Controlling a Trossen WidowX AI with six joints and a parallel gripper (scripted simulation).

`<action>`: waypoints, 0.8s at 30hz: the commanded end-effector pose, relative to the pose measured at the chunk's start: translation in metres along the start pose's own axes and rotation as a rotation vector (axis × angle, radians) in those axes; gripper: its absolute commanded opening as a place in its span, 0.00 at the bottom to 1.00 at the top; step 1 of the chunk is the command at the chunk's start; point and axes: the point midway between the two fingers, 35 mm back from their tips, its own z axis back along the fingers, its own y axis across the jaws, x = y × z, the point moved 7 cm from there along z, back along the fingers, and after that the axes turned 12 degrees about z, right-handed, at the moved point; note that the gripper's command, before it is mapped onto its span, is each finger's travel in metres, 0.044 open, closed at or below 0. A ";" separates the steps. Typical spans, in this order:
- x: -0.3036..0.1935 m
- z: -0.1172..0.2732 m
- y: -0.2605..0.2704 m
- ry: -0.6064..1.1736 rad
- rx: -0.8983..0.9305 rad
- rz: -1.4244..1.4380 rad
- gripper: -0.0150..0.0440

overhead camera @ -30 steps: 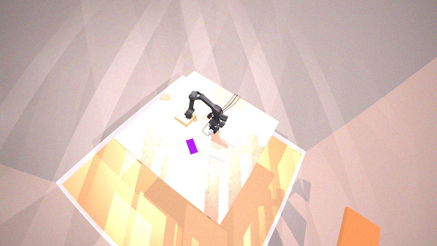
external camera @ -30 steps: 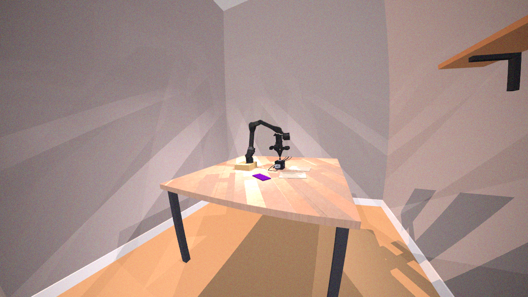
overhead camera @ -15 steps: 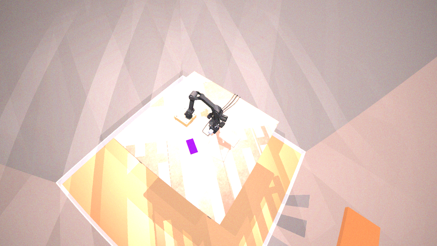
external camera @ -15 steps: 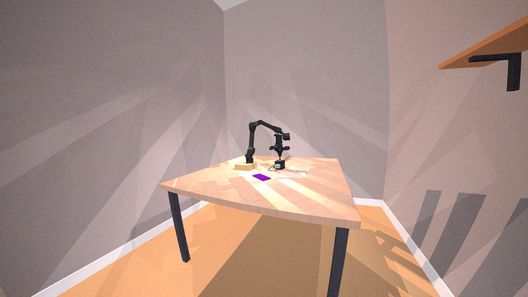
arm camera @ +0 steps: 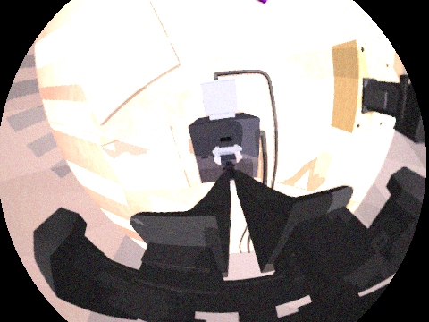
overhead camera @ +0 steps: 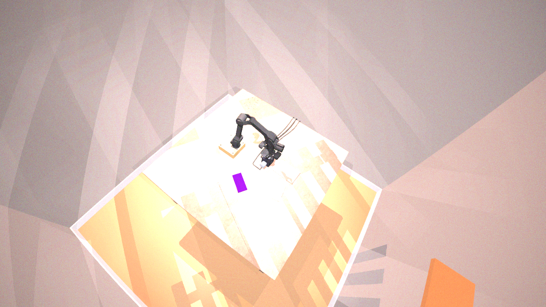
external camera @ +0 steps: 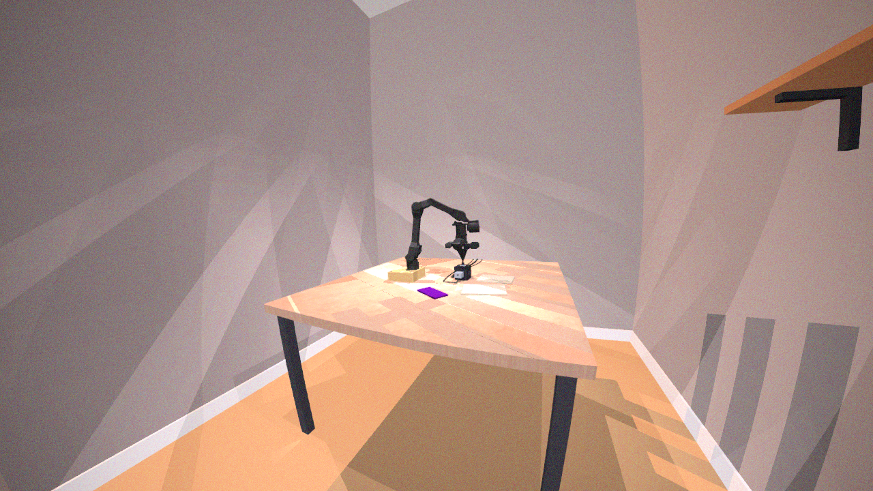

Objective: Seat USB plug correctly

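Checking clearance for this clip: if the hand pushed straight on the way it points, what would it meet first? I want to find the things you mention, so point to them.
The plug [arm camera: 228, 157] in its fingers, then probably the cube [external camera: 462, 271] [arm camera: 246, 130] beneath; depth is unclear.

The bench [overhead camera: 244, 213] [external camera: 439, 329] has a pale wood-plank pattern, crossed by lighter and darker patches. The power cube [external camera: 466, 269] [arm camera: 248, 130] is dark grey to black. The end effector [overhead camera: 263, 162] [external camera: 462, 261] [arm camera: 231, 174] is matt black. The flat rectangular slab [overhead camera: 239, 182] [external camera: 432, 292] is uniform purple. The mounting block [overhead camera: 233, 154] [external camera: 401, 275] [arm camera: 345, 85] is tan, with small dark dots on top. The bench legs [external camera: 295, 372] are dark blue-grey.
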 end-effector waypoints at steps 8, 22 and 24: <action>0.000 -0.003 0.000 0.003 -0.003 -0.004 0.25; 0.000 -0.004 0.000 0.003 -0.003 -0.004 0.25; 0.000 -0.004 0.000 0.003 -0.003 -0.004 0.25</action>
